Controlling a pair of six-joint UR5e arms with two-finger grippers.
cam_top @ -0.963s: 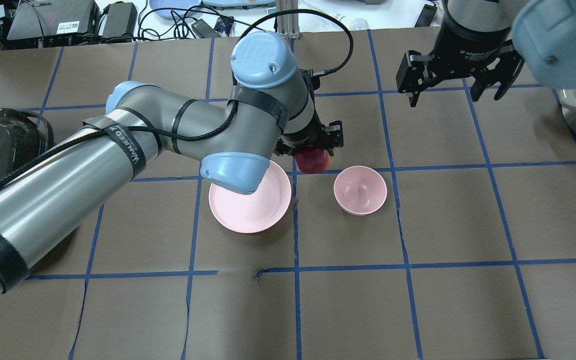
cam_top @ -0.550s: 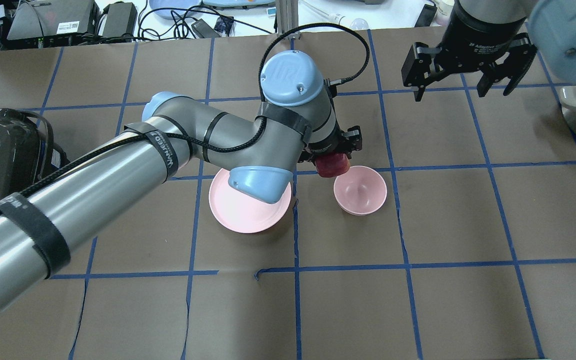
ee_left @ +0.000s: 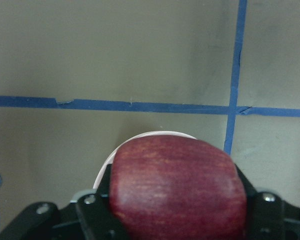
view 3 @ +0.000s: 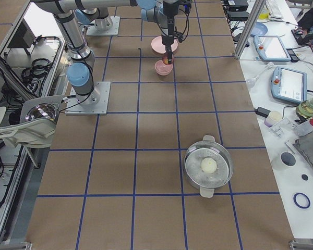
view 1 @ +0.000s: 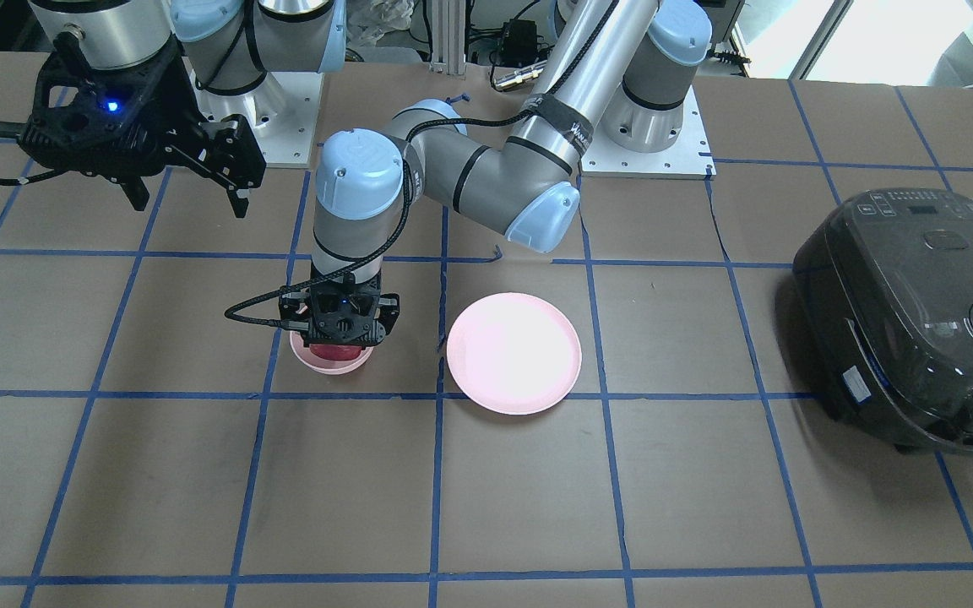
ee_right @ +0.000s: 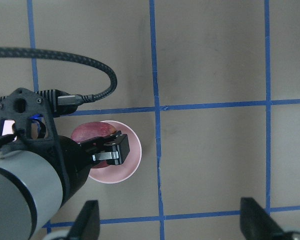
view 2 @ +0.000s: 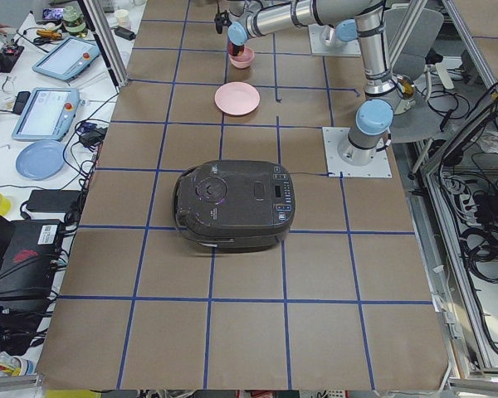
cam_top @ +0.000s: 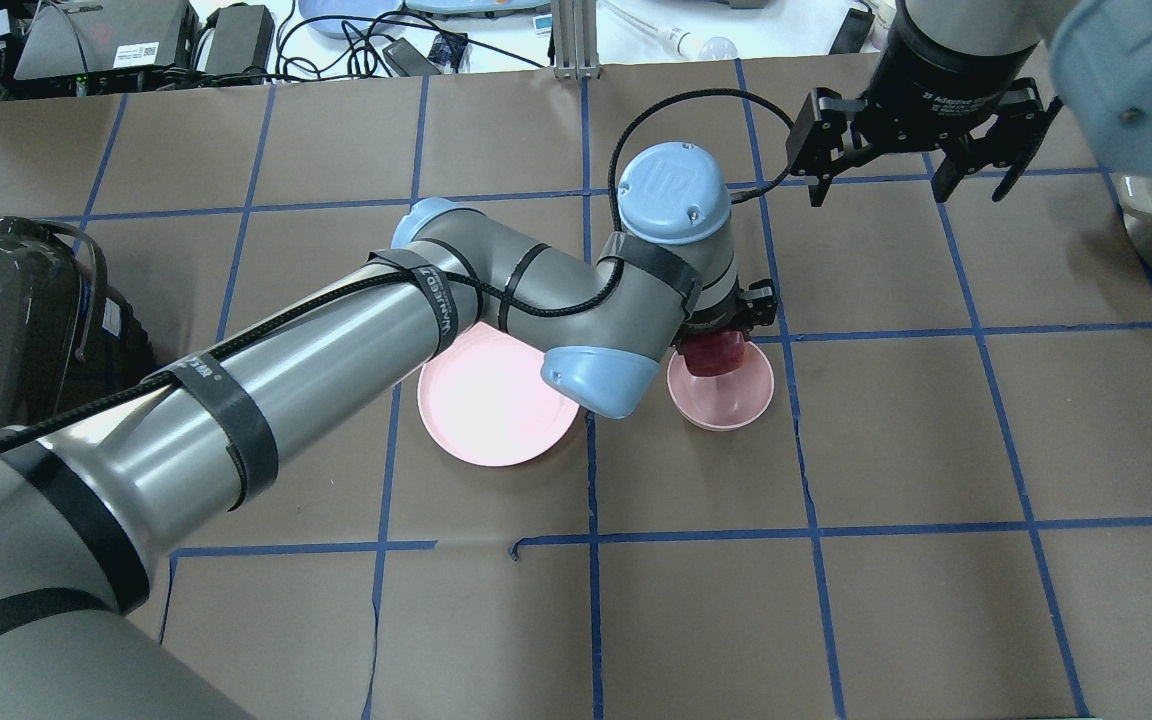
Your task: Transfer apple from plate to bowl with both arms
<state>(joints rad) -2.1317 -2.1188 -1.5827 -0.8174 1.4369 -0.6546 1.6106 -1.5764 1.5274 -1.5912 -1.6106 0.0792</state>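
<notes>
Overhead exterior: we see the left claw (cam_top: 717, 338) gripping the dark red apple (cam_top: 714, 356) over the deep pink bowl (cam_top: 738, 402); right claw (cam_top: 914, 176) spread.

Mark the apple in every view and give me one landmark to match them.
Front-facing: apple left of centre.
Overhead: apple right of centre.
Exterior left: near the top, too small to discern.
Exterior right: apple top centre.
Left wrist: apple bottom centre.
Right wrist: apple left of centre.
Landmark: the bowl beneath it.
</notes>
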